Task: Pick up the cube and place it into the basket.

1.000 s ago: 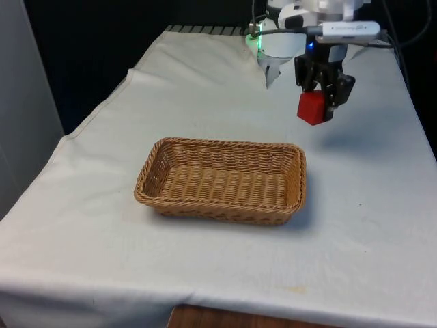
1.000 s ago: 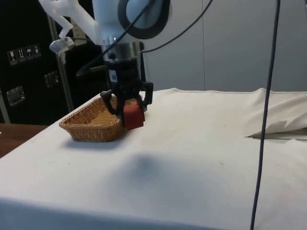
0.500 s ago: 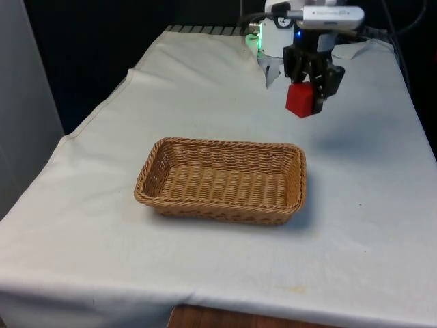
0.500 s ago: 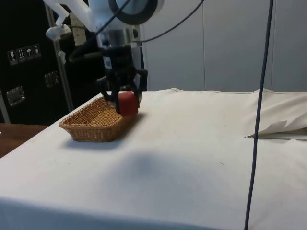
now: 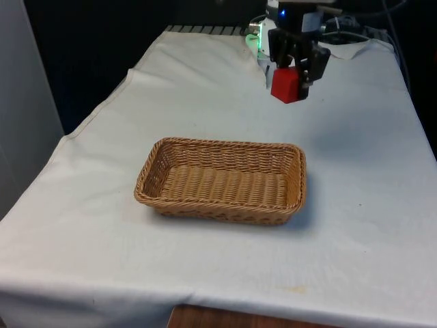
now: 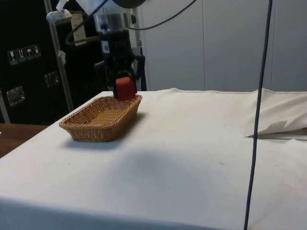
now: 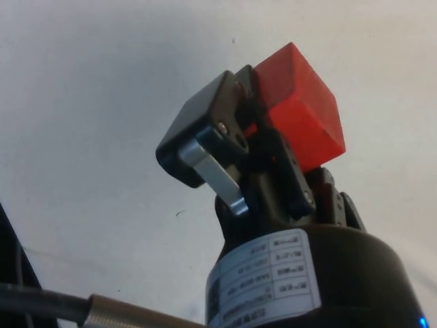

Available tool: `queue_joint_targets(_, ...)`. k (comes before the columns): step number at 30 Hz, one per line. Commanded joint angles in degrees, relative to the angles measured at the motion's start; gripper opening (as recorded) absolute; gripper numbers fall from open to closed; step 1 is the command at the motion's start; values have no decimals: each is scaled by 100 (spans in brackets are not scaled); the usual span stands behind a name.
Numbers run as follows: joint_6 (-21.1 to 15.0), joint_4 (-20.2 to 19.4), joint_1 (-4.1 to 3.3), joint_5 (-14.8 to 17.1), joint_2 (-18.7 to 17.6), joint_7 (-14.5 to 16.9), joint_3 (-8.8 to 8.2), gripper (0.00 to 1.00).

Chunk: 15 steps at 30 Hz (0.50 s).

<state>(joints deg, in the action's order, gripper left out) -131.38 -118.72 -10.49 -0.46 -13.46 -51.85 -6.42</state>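
A red cube (image 5: 285, 85) hangs in the air, held by my black gripper (image 5: 289, 74), which is shut on it. In the front view it is above the cloth beyond the far right corner of the wicker basket (image 5: 222, 180). The side view puts the cube (image 6: 124, 88) and gripper (image 6: 122, 84) just above the far end of the basket (image 6: 100, 117). From the wrist, the cube (image 7: 300, 116) sits between the fingers (image 7: 205, 133) over bare white cloth. The basket is empty inside.
The white cloth (image 5: 355, 178) covers the whole table, with a raised fold (image 6: 278, 127) in the side view. A dark cable (image 6: 256, 115) hangs in the foreground of the side view. The table's front edge (image 5: 273, 304) lies near the front view's bottom.
My gripper has lifted the cube higher and carried it toward the front view's left, closer to the basket's far end.
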Motion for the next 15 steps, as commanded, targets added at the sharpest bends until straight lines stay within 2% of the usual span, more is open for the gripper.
queue_joint_targets(1,69,46,34,52,6,74,-6,0)
queue_joint_targets(6,229,332,46,74,-109,258,-120,0)
queue_joint_targets(7,172,229,11,6,-34,166,-132,0)
queue_joint_targets(8,246,384,46,74,-138,286,-138,0)
queue_joint_targets(13,292,710,46,63,-372,458,-172,0)
queue_joint_targets(14,229,642,23,11,-338,378,-189,0)
queue_joint_targets(15,298,756,52,63,-407,493,-178,0)
